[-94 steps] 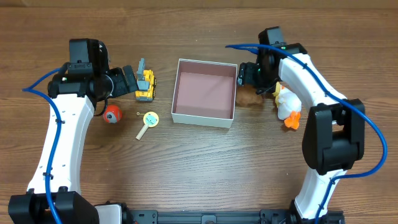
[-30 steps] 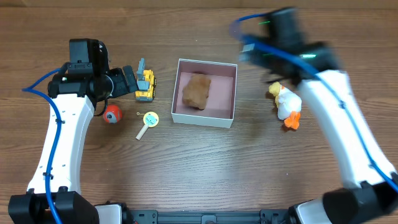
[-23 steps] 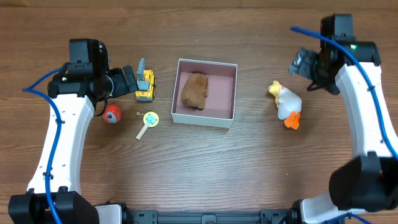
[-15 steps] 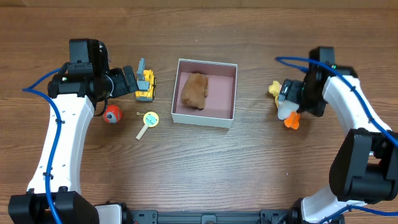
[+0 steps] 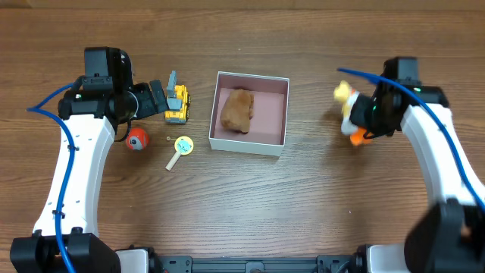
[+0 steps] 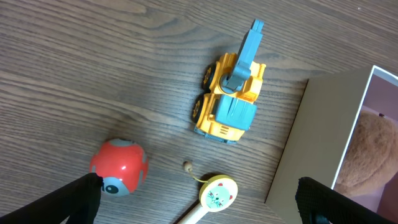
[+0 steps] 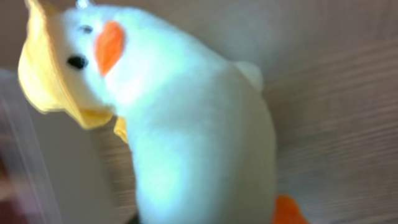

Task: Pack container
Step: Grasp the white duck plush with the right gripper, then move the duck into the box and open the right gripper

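Note:
The container [image 5: 248, 145] is a square white box with a pink inside, standing mid-table with a brown plush toy [image 5: 236, 110] lying in it. To its right, my right gripper [image 5: 362, 114] is shut on a white plush duck [image 5: 349, 106] with a yellow cap and orange feet. The duck [image 7: 199, 143] fills the right wrist view and hides the fingers. My left gripper [image 5: 159, 98] is open beside a yellow toy excavator [image 5: 177, 102]. In the left wrist view the excavator [image 6: 230, 102] lies ahead of the spread gripper [image 6: 205, 205], with the container's wall [image 6: 311, 143] to the right.
A red ball toy [image 5: 136, 139] and a small yellow rattle on a stick [image 5: 182, 145] lie left of the container. Both show in the left wrist view, the ball [image 6: 119, 167] near the left finger and the rattle [image 6: 217, 193] between the fingers.
My right arm swung from over the container out to the duck, came down on it and closed. The duck has shifted up and slightly right. The left arm has stayed still.

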`<state>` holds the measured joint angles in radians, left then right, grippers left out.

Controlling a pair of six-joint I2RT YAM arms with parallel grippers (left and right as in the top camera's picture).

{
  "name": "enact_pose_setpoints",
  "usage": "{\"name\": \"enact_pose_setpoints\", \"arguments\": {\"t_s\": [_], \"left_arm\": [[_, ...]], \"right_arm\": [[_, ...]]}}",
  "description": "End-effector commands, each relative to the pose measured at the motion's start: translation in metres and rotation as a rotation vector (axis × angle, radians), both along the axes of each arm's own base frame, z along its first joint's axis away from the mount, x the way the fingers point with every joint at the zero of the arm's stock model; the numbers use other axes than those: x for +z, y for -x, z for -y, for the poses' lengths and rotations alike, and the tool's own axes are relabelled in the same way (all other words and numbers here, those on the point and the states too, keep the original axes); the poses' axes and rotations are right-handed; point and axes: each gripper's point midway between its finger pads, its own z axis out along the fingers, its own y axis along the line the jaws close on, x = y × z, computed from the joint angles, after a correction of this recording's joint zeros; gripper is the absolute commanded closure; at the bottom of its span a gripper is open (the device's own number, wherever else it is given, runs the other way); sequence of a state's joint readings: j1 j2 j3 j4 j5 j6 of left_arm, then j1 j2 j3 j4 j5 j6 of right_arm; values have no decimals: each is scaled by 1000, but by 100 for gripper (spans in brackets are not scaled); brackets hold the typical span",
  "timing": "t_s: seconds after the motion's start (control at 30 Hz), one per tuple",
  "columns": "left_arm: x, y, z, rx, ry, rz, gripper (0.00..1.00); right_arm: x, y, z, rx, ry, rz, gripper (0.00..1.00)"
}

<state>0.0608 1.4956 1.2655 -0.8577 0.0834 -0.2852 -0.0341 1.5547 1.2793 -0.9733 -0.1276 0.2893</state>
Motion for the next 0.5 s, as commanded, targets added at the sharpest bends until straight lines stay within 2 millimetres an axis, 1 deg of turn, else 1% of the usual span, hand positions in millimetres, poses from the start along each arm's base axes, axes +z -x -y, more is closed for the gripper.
{"name": "enact_pose_setpoints", "arguments": {"t_s": [0.0, 0.07, 0.1, 0.17, 0.2, 0.23, 0.27, 0.3, 0.37, 0.43, 0.47], "left_arm": [[5, -5, 0, -19, 2, 16, 0], [5, -5, 0, -19, 2, 16, 0], [5, -5, 0, -19, 2, 16, 0], [5, -5, 0, -19, 2, 16, 0], [5, -5, 0, -19, 2, 16, 0], [5, -5, 0, -19, 2, 16, 0], [5, -5, 0, -19, 2, 16, 0], [5, -5, 0, -19, 2, 16, 0], [5, -5, 0, -19, 2, 16, 0], [5, -5, 0, -19, 2, 16, 0], [5, -5, 0, -19, 2, 16, 0]], "right_arm": [[80, -1, -51, -3, -118, 215, 91], [88, 1, -79, 18, -156, 235, 94], [89, 1, -94, 28, -172, 239, 96], [81, -1, -131, 34, -168, 241, 96], [71, -4, -144, -7, -142, 234, 96], [61, -6, -150, -59, -119, 224, 96], [43, -9, -158, -138, -85, 204, 96], [29, -12, -167, -166, -68, 192, 96], [-1, -20, -187, -143, -43, 169, 96], [-33, -29, -195, -137, -18, 134, 96], [-44, -31, -195, -138, -7, 120, 96]]}}
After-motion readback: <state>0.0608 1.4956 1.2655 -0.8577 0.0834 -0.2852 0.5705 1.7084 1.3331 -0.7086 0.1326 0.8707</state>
